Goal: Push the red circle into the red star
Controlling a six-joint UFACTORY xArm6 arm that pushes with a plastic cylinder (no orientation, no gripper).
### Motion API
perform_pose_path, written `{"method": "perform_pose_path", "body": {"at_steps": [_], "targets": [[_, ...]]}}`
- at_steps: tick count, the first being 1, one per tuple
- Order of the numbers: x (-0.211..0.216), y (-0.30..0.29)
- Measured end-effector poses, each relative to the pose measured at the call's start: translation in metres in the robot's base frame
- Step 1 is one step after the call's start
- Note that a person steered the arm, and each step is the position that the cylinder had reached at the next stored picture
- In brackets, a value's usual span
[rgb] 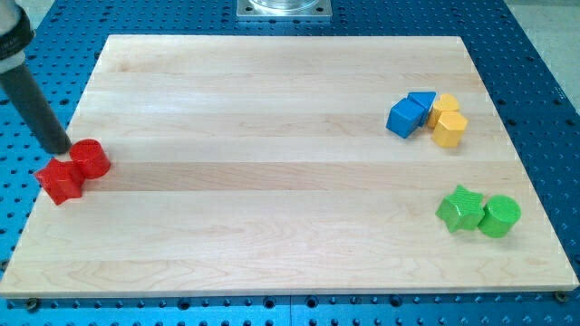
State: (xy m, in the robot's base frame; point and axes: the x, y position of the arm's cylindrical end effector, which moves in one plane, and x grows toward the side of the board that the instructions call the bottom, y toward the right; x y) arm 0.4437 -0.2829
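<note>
The red circle (91, 158) sits at the view's left edge of the wooden board (272, 181). The red star (60, 180) lies just below and left of it, and the two touch. My tip (60, 148) is at the end of the dark rod that slants in from the view's upper left. It stands right beside the circle's upper left side and just above the star.
At the view's right are two blue blocks (407, 116) touching two yellow blocks (448, 128). Lower right are a green star (460, 209) and a green circle (498, 216), side by side. Blue perforated table surrounds the board.
</note>
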Motion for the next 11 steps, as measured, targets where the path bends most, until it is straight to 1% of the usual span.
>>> {"method": "perform_pose_path", "body": {"at_steps": [1, 2, 3, 4, 5, 6, 7, 8, 9, 10, 11], "targets": [[0.009, 0.100], [-0.023, 0.201], [0.042, 0.289], [0.076, 0.262], [0.080, 0.174], [0.069, 0.133], [0.065, 0.128], [0.047, 0.106], [0.047, 0.089], [-0.004, 0.154], [-0.080, 0.241]]}}
